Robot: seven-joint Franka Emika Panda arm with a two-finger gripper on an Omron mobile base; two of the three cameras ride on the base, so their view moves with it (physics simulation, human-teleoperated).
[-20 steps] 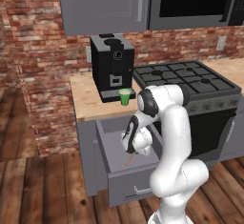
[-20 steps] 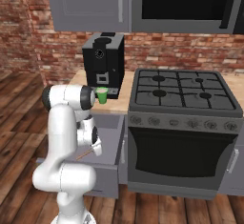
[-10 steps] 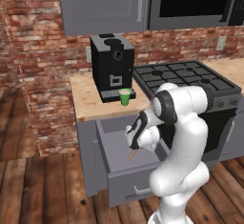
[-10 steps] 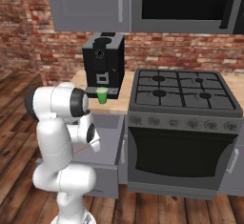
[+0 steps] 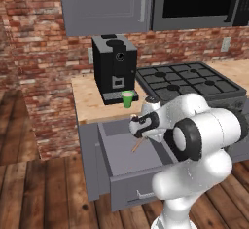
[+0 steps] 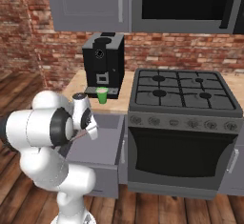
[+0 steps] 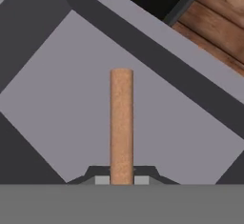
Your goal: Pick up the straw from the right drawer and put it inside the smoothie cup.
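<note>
My gripper (image 5: 138,127) hangs over the open right drawer (image 5: 113,151), shut on the straw (image 5: 137,145), a thin tan-orange stick slanting down from the fingers above the drawer floor. In the hand view the straw (image 7: 121,123) runs straight out from between the fingertips, with the grey drawer floor (image 7: 62,104) behind it. The right base view has the gripper (image 6: 89,131) and the straw (image 6: 77,137) beside the white arm, over the drawer (image 6: 102,144). The smoothie cup (image 5: 127,99), small and green, stands upright on the counter at the foot of the coffee machine, behind the drawer; it is also in the right base view (image 6: 102,95).
A black coffee machine (image 5: 115,69) stands on the wooden counter (image 5: 90,104) right behind the cup. A gas stove (image 6: 181,92) with an oven door sits to the right of the drawer. Grey cabinets (image 5: 104,4) hang overhead. Wooden floor lies below.
The gripper has risen a little inside the drawer with the straw in it, and the arm's elbow has swung right and toward the cameras. The cup has not moved.
</note>
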